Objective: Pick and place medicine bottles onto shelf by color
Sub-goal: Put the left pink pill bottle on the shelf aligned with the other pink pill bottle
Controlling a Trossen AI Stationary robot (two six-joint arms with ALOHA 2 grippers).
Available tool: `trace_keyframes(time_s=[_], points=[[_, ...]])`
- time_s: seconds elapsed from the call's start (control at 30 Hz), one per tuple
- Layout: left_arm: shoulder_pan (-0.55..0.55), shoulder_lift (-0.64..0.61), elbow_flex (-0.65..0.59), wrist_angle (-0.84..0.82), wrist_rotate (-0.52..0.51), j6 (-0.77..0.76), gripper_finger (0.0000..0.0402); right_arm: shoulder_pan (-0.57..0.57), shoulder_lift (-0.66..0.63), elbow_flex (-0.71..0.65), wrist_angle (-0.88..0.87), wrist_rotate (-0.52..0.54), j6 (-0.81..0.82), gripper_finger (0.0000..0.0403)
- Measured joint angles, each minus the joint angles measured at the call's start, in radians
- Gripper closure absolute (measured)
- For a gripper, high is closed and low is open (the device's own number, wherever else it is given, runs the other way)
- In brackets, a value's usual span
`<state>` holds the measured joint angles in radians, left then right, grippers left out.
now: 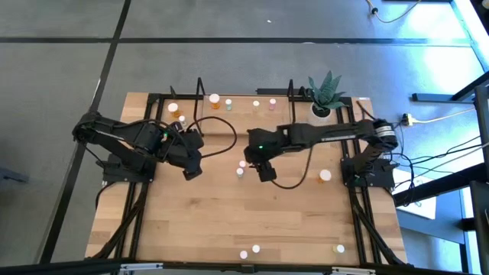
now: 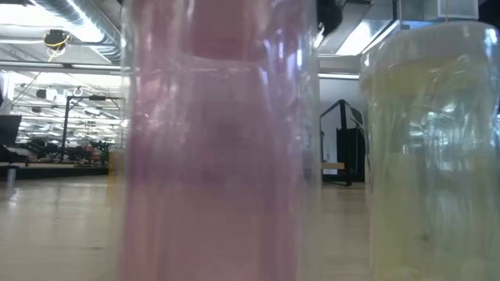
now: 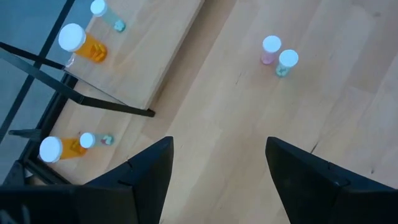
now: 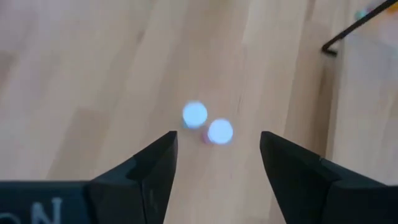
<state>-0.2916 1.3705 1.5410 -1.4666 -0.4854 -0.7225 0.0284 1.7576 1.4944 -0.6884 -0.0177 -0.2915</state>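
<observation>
Two small medicine bottles with white caps, one pink and one green, stand upright side by side mid-table. My right gripper hovers open just right of them; their caps show beyond the gap between its fingers. My left gripper hangs open above the table to their left, touching nothing. The shelf runs along the far edge and carries orange and green bottles, with others along it.
An orange bottle lies right of my right gripper. Three bottles stand at the near edge; in the low view a pink one and a whitish one fill the picture. A potted plant stands at the far right.
</observation>
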Motion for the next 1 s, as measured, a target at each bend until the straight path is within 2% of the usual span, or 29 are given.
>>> trace_keyframes(time_s=[0.2,0.4,1.0], points=[[0.001,0.0,0.0,0.0,0.0,-0.001,0.0153,-0.007,0.073,0.007,0.006,-0.002,-0.139,0.0171],[0.002,0.0,0.0,0.024,0.0,-0.009,0.0153,-0.034,0.123,0.007,0.02,0.001,-0.212,0.0171],[0.002,0.001,0.0,0.025,0.0,-0.037,0.0153,-0.06,0.221,0.008,0.105,-0.081,-0.223,0.0171]])
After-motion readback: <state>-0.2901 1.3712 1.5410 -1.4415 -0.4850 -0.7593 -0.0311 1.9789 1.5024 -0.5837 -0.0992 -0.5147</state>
